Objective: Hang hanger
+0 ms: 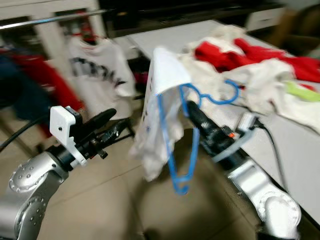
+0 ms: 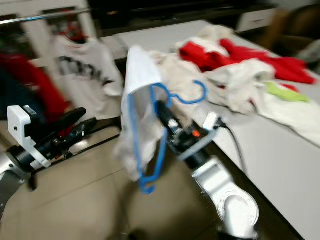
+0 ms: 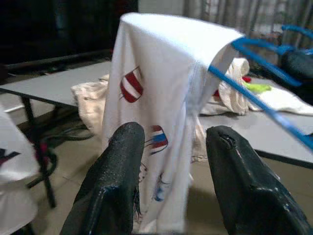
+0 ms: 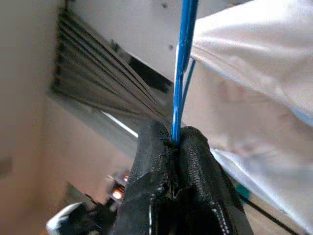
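Two grippers: your right gripper point(image 4: 176, 147) has its jaws clamped on the blue hanger point(image 1: 176, 150) with its white garment point(image 1: 162, 107), arm raised beside the worktop point(image 1: 295, 150) edge; your left gripper point(image 3: 171, 171) points at it, jaws apart.

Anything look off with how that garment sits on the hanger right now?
Yes. The white garment covers just one end of the blue hanger, which the right hand pinches tilted nearly on end, hook sideways. The cloth droops in a bunch and may slip off.

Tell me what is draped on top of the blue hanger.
A white garment with small printed emblems hangs over the blue hanger, hiding one shoulder. The right gripper pinches the hanger.
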`<state>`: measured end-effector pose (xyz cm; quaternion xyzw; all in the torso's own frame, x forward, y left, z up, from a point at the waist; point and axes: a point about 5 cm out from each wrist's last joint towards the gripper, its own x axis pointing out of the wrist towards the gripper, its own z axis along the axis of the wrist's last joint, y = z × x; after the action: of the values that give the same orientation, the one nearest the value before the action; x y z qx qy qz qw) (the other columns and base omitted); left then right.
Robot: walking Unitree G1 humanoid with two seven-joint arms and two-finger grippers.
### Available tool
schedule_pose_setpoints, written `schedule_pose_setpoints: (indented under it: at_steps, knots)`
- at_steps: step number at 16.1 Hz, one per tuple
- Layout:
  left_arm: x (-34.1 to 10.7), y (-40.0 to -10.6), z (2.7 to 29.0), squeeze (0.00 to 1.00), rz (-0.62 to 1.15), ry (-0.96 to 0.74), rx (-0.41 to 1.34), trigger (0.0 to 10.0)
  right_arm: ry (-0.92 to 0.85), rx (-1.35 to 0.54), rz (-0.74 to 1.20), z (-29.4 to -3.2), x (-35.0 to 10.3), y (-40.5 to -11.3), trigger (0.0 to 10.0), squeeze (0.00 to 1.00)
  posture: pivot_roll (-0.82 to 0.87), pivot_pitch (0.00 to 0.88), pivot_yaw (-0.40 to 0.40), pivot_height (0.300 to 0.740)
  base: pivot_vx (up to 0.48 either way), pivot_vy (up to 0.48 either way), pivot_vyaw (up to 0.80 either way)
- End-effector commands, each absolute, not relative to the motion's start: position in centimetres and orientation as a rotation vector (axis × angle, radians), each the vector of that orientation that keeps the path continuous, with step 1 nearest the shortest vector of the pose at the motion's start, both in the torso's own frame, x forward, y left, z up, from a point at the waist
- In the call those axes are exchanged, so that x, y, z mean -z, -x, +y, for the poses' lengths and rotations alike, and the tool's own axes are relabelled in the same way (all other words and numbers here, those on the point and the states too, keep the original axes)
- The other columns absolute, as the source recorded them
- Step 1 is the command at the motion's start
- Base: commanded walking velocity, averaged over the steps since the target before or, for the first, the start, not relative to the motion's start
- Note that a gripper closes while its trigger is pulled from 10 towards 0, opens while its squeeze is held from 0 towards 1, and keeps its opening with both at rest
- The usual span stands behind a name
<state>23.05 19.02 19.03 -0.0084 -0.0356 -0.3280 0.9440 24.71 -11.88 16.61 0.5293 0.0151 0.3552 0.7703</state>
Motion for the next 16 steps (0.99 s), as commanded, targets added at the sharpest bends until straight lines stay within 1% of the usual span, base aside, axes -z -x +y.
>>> schedule_pose_setpoints:
  at_steps: [1, 2, 3, 5, 6, 8, 10, 12, 13, 14, 16]
  knots:
    - [-19.2, -23.2, 19.2, 0.00, -0.085, -0.004, 0.655, 10.0, -1.111, -0.818, -0.008, -11.5, -17.5, -25.0, 10.0, 0.00, -0.02, 0.000, 0.002, 0.740, 0.000, 0.000, 0.67]
    - [-19.2, -23.3, 19.4, 0.00, -0.087, -0.008, 0.640, 10.0, -1.065, -0.826, -0.002, -11.6, -17.5, -25.1, 10.0, 0.00, -0.02, 0.000, 0.000, 0.740, 0.000, 0.000, 0.66]
    - [-18.9, -23.6, 19.8, 0.00, -0.079, -0.030, 0.605, 10.0, -0.952, -0.850, 0.008, -11.9, -17.4, -25.4, 10.0, 0.00, -0.02, 0.000, -0.008, 0.740, 0.000, 0.000, 0.67]
    - [-18.6, -24.0, 20.4, 0.00, -0.055, -0.080, 0.545, 10.0, -0.806, -0.859, 0.016, -12.2, -17.3, -25.7, 10.0, 0.00, -0.02, 0.000, -0.010, 0.740, 0.000, 0.000, 0.67]
    - [-18.5, -24.3, 20.7, 0.00, -0.053, -0.108, 0.513, 10.0, -0.705, -0.860, 0.023, -12.5, -17.2, -26.0, 10.0, 0.00, -0.02, 0.000, -0.012, 0.740, 0.000, 0.000, 0.67]
    - [-18.3, -24.7, 20.8, 0.00, -0.039, -0.159, 0.489, 10.0, -0.540, -0.850, 0.020, -13.0, -17.1, -26.5, 10.0, 0.00, -0.02, 0.000, -0.009, 0.740, 0.000, 0.000, 0.67]
    - [-18.1, -24.8, 20.6, 0.00, -0.036, -0.162, 0.488, 10.0, -0.469, -0.825, 0.001, -13.4, -17.2, -26.9, 10.0, 0.00, -0.03, 0.000, -0.006, 0.740, 0.000, 0.000, 0.68]
    - [-17.6, -25.2, 19.6, 0.00, -0.027, -0.176, 0.494, 10.0, -0.415, -0.761, -0.052, -13.7, -17.5, -27.4, 10.0, 0.00, -0.04, 0.000, -0.005, 0.740, 0.000, 0.000, 0.68]
    - [-17.5, -25.3, 19.4, 0.00, -0.026, -0.179, 0.499, 10.0, -0.409, -0.759, -0.058, -13.6, -17.5, -27.4, 10.0, 0.00, -0.04, 0.000, -0.006, 0.740, 0.000, 0.000, 0.68]
    - [-17.2, -25.8, 18.6, 0.00, -0.024, -0.169, 0.514, 10.0, -0.386, -0.747, -0.068, -13.3, -17.4, -27.5, 10.0, 0.00, -0.05, 0.000, -0.011, 0.740, 0.000, 0.000, 0.68]
    - [-16.8, -26.5, 17.8, 0.00, -0.018, -0.207, 0.537, 10.0, -0.371, -0.719, -0.077, -13.1, -17.4, -27.6, 10.0, 0.00, -0.06, 0.000, -0.014, 0.740, 0.000, 0.000, 0.68]
